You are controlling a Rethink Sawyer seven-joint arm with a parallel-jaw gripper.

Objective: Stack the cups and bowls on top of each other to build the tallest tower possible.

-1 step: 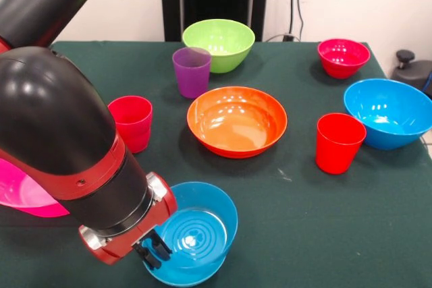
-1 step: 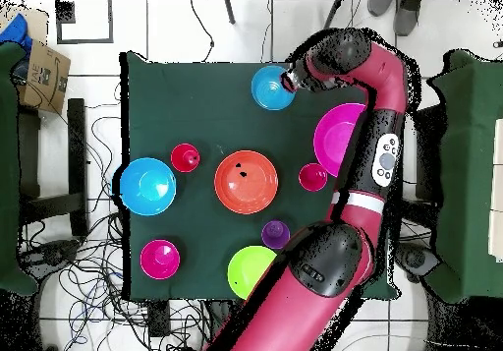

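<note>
The scene is brightly and evenly lit from above. White glare spots sit on the glossy inside of the orange bowl (image 1: 237, 121), on the lime green bowl (image 1: 219, 44) and on the large blue bowl (image 1: 390, 112) at the right. The small blue bowl (image 1: 192, 233) at the near edge shows a bright glint at its centre, over its ringed bottom. Soft, short shadows lie on the dark green bench (image 1: 324, 227) beside the red cup (image 1: 339, 142) and under the orange bowl. The arm's black shell (image 1: 47, 119) carries broad pale reflections and looks slightly soft, being close to the camera. The far wall is washed pale.
</note>
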